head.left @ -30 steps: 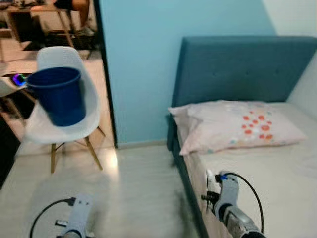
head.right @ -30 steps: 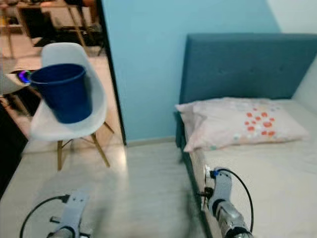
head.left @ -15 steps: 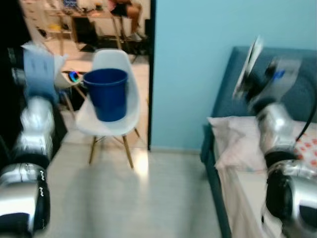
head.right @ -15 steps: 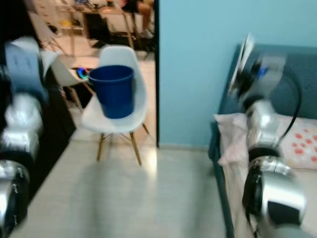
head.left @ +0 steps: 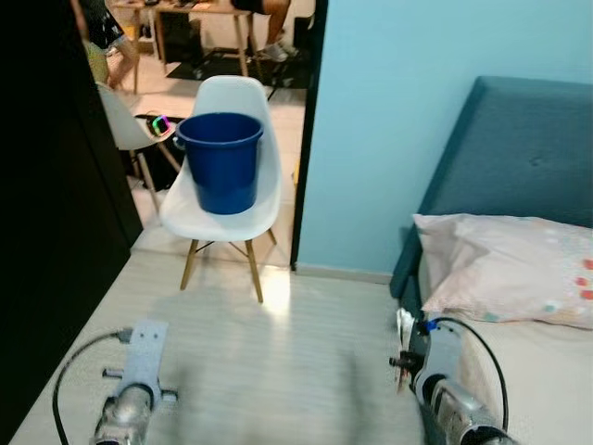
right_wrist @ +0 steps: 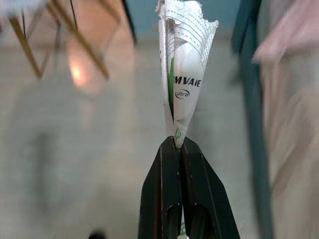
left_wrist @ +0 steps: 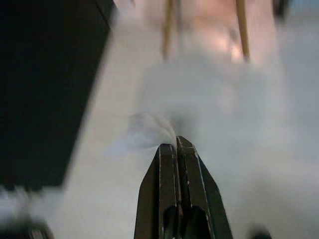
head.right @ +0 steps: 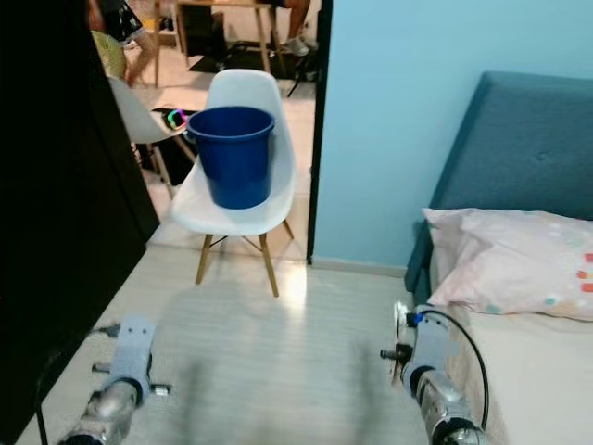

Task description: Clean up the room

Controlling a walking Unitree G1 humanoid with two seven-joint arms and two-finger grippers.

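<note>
A blue bucket (head.left: pixel 220 159) stands upright on the seat of a white chair (head.left: pixel 222 211) beside the doorway. My right gripper (right_wrist: pixel 177 143) is shut on a folded white paper wrapper (right_wrist: pixel 183 64) with green print; that arm (head.left: pixel 434 363) hangs low by the bed's edge. My left gripper (left_wrist: pixel 176 143) is shut, with a pale thin scrap (left_wrist: pixel 148 132) at its tips, blurred over the light floor. The left arm (head.left: pixel 139 369) is low over the floor, well short of the chair.
A bed with a teal headboard (head.left: pixel 519 148) and a pillow (head.left: pixel 514 269) is on the right. A dark cabinet (head.left: pixel 46 232) lines the left. Behind the chair, a doorway opens onto another room with a second white chair (head.left: pixel 119 116), a desk and a person's legs (head.left: pixel 109 42).
Half a second ago both arms were lifted high in front of the camera; now both are lowered. The view has swung left, so the chair and bucket sit nearer the middle.
</note>
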